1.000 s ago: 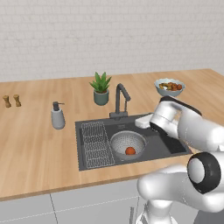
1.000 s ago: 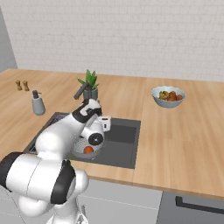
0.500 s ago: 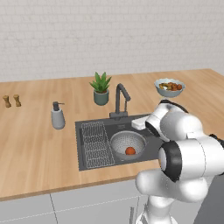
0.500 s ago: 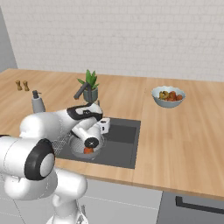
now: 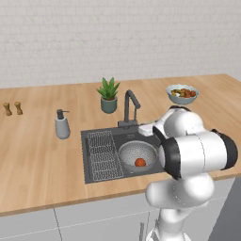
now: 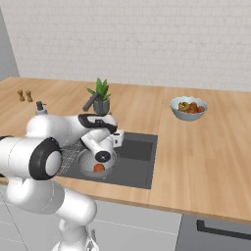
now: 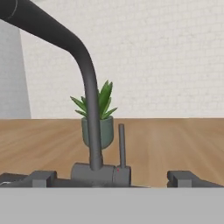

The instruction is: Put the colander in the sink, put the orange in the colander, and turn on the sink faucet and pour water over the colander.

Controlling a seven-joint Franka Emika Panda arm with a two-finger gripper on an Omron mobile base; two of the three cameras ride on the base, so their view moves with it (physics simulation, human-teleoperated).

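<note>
Dark grey, the sink faucet (image 7: pixel 89 105) stood before your gripper (image 7: pixel 111 178), jaws wide and empty; you needed to nudge its thin upright lever (image 7: pixel 122 146) gently.

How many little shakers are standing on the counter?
2. Both shakers stand side by side at the far left of the wooden counter, left of the soap pump bottle. Others could be hidden behind the robot's arm.

orange (image 6: pixel 99 167) in colander (image 6: pixel 89 167) | colander in sink (image 6: pixel 138 166) | arm over sink | faucet (image 6: pixel 90 102) behind
</note>
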